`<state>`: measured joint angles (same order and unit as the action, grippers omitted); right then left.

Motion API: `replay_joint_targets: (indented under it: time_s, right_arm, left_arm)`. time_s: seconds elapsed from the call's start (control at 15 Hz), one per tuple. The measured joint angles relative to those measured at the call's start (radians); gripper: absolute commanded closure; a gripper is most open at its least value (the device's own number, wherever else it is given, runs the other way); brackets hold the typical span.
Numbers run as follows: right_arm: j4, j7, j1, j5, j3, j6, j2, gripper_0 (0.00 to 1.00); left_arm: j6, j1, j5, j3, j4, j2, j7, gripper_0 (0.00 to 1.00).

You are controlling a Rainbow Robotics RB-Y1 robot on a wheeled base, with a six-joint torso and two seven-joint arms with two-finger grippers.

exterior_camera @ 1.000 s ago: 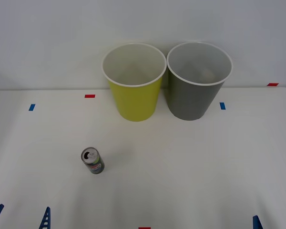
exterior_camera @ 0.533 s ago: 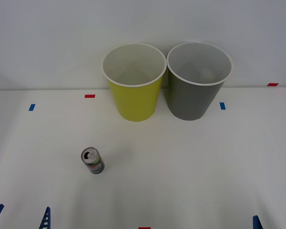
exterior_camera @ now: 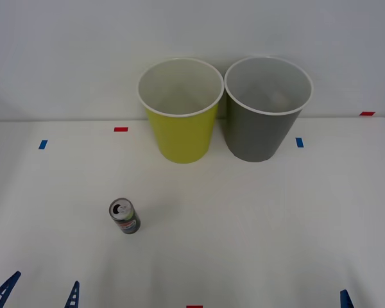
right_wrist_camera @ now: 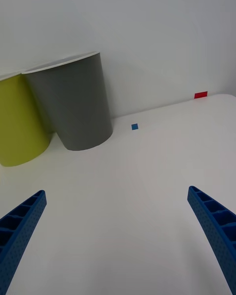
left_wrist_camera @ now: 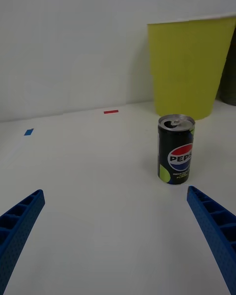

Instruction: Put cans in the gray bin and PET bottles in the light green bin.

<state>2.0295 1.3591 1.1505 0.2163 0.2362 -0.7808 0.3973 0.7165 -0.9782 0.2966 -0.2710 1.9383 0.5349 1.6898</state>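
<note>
- Left gripper (exterior_camera: 40, 294), fingers spread wide, has shifted rightward along the bottom-left edge, apparently lining up on the Pepsi can (exterior_camera: 125, 216).
- Can stands upright lower left (untouched); gray bin (exterior_camera: 263, 109) waits upper right.
- Right gripper (right_wrist_camera: 118, 236) open, idle.

A white bench (exterior_camera: 256, 218) runs back to a plain pale wall (exterior_camera: 64, 51). Small tape marks lie flat on the bench: red ones (exterior_camera: 120, 129) at far left, far right (exterior_camera: 367, 113) and the near edge (exterior_camera: 194, 307); blue squares (exterior_camera: 43, 144) at left and right (exterior_camera: 299, 142).
</note>
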Motion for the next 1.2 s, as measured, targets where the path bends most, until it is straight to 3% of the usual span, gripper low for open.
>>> replay_joint_targets:
  time_s: [0.33, 0.47, 0.8, 1.2]
  right_arm:
    - [0.000, 0.000, 0.000, 0.000, 0.000, 0.000, 0.000, 0.00]
    - [0.000, 0.000, 0.000, 0.000, 0.000, 0.000, 0.000, 0.00]
    - [0.000, 0.000, 0.000, 0.000, 0.000, 0.000, 0.000, 0.00]
    - [0.000, 0.000, 0.000, 0.000, 0.000, 0.000, 0.000, 0.00]
  left_arm:
    - [0.053, 0.170, 0.022, -0.098, -0.098, 0.210, -0.003, 0.00]
    - [0.055, 0.239, 0.039, -0.151, -0.124, 0.262, -0.004, 0.00]
    - [0.054, 0.407, 0.079, -0.267, -0.203, 0.321, -0.012, 0.00]
    - [0.054, 0.654, 0.193, -0.441, -0.299, 0.372, -0.015, 0.00]
